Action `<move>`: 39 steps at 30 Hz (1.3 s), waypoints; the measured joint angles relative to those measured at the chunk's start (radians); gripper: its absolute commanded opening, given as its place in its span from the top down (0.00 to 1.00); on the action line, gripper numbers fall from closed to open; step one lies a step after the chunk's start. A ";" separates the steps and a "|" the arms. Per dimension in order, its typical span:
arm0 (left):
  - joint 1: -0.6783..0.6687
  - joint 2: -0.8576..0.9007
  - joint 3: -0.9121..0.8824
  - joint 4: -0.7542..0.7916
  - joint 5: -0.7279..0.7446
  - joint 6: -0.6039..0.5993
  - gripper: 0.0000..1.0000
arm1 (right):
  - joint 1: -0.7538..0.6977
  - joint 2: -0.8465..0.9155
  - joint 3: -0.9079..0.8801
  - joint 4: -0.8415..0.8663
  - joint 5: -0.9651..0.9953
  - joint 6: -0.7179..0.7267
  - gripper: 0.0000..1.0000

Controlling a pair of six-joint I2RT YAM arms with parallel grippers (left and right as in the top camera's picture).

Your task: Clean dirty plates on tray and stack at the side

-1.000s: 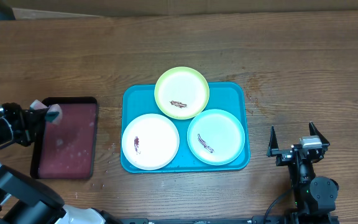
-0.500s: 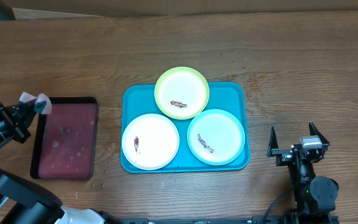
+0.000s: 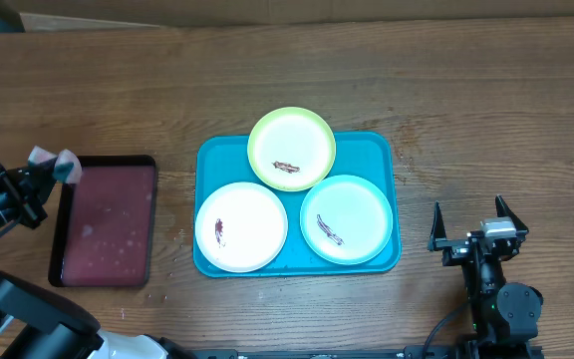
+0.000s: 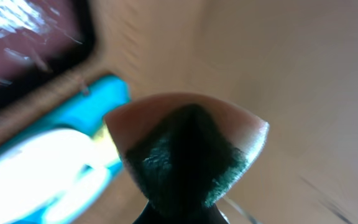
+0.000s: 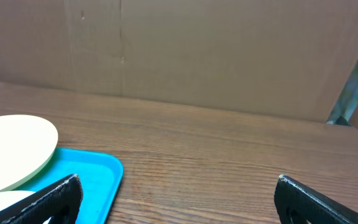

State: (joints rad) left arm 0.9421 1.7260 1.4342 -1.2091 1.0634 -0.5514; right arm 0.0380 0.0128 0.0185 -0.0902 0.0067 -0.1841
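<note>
Three smeared plates lie on the turquoise tray: a yellow-green plate at the back, overhanging the rim, a white plate front left and a pale mint plate front right. My left gripper is shut on a pink and dark green sponge, held just off the top-left corner of the dark red tray. The sponge shows in the lower middle of the left wrist view. My right gripper is open and empty, right of the turquoise tray, whose corner and the yellow-green plate show in the right wrist view.
The dark red tray with a black rim holds a wet film and lies left of the turquoise tray. Bare wooden table lies between the turquoise tray and my right gripper. A cardboard wall stands behind the table.
My left gripper has moved left with the sponge, from over the dark red tray's top-left corner to just outside it. The right arm and plates have not moved.
</note>
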 measured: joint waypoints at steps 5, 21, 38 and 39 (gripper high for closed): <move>-0.040 0.000 -0.032 0.060 -0.332 0.000 0.96 | 0.000 0.000 0.000 0.000 0.000 0.000 0.00; -0.080 0.001 0.053 -0.017 -0.413 0.190 0.96 | 0.000 0.000 0.000 0.000 0.000 0.000 0.00; -0.451 -0.002 -0.014 0.050 -1.041 0.104 0.96 | 0.000 0.000 0.000 0.000 0.000 0.000 0.00; -0.451 -0.002 0.030 0.012 -1.064 0.100 0.96 | 0.000 0.000 0.000 0.000 0.000 0.000 0.00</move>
State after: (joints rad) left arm 0.4915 1.7245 1.4643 -1.1973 -0.0010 -0.4519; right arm 0.0380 0.0128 0.0185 -0.0902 0.0067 -0.1841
